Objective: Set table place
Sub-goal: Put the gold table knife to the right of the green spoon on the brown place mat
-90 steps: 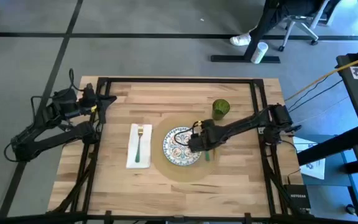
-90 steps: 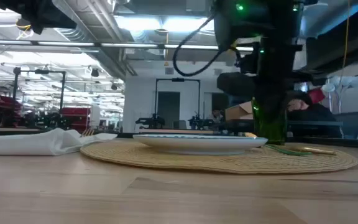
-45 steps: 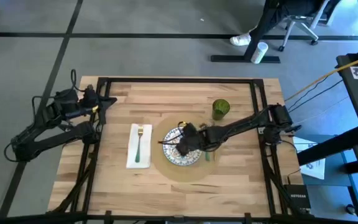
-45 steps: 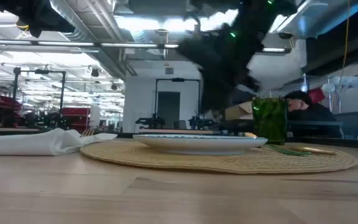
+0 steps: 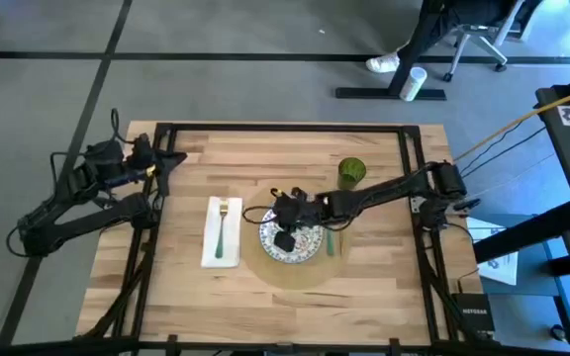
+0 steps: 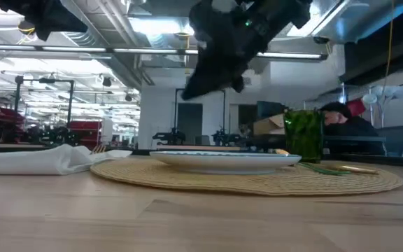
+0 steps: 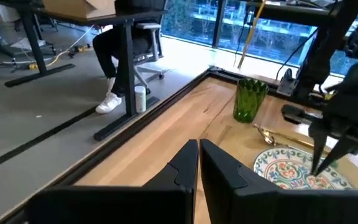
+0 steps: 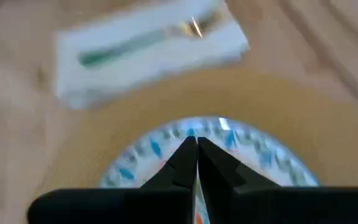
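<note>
The round tan place mat [image 5: 290, 276] lies mid-table on the wooden table [image 5: 384, 292]. A patterned plate [image 5: 306, 248] rests flat on its middle. My right gripper [image 5: 285, 240] hangs shut above the plate, clear of it in the low view [image 6: 187, 91], with nothing between its fingers [image 8: 196, 142]. A green-handled utensil [image 5: 331, 244] lies on the mat just right of the plate. My left gripper [image 5: 176, 158] waits shut at the table's far left corner.
A white napkin [image 5: 222, 233] with a green-handled fork [image 5: 223, 227] on it lies left of the mat. A green glass [image 5: 351, 173] stands beyond the mat's far right rim. A person sits at a desk beyond the table's far edge.
My right gripper has risen from low beside the plate's right rim and swung toward the table's left, ending above the plate. The utensil stays lying on the mat right of the plate.
</note>
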`<state>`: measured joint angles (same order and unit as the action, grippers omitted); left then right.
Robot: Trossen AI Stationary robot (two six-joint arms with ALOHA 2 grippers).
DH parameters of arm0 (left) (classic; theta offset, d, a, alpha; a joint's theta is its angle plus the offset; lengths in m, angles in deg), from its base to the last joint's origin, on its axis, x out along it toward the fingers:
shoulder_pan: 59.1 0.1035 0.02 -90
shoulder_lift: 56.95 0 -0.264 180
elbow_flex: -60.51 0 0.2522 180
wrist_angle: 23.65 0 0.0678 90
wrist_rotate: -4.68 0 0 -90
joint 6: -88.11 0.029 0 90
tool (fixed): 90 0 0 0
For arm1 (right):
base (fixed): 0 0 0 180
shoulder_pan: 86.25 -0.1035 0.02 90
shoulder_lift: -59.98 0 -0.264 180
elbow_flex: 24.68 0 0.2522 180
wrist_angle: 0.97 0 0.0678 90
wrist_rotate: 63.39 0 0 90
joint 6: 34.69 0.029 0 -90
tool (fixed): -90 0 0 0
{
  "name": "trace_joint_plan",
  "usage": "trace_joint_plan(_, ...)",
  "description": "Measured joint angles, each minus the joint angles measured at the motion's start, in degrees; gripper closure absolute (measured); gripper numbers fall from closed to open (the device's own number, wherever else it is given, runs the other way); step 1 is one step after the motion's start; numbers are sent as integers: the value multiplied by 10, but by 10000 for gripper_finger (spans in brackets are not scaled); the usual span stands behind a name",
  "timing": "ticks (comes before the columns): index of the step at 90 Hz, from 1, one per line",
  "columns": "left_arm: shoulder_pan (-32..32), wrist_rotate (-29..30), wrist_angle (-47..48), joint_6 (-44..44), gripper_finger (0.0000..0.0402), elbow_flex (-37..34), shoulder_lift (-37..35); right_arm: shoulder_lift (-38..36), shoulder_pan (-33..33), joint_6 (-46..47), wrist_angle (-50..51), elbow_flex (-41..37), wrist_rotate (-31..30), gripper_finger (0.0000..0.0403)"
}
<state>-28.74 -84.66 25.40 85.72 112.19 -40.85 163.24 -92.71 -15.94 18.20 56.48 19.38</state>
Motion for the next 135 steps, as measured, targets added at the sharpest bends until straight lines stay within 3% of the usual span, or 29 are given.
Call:
trace_joint_plan(7, 0, -1, -3, 0, 402, 0, 3, -39, 14, -10, -73, -61, 25, 403)
trace_joint_plan(22, 0, -1, -12, 2, 402, 0, 6, -132, 49, 33, -173, -223, 17, 403)
trace_joint_plan(39, 0, -1, -21, 7, 402, 0, 11, -209, 82, 115, -141, -334, -21, 403)
trace_joint_plan(58, 0, -1, -20, 9, 402, 0, 18, -226, 80, 161, -47, -341, -68, 403)
trace_joint_plan(95, 0, -1, -14, 11, 402, 0, 26, -268, 80, 140, -82, -315, -72, 403)
trace_joint_plan(105, 0, -1, -14, 11, 402, 0, 26, -282, 80, 133, -18, -286, -85, 403)
trace_joint_plan(119, 0, -1, -11, 13, 402, 0, 26, -292, 80, 193, 127, -272, -95, 403)
trace_joint_plan(135, 0, -1, -12, 14, 402, 0, 26, -292, 79, 242, 164, -276, -79, 403)
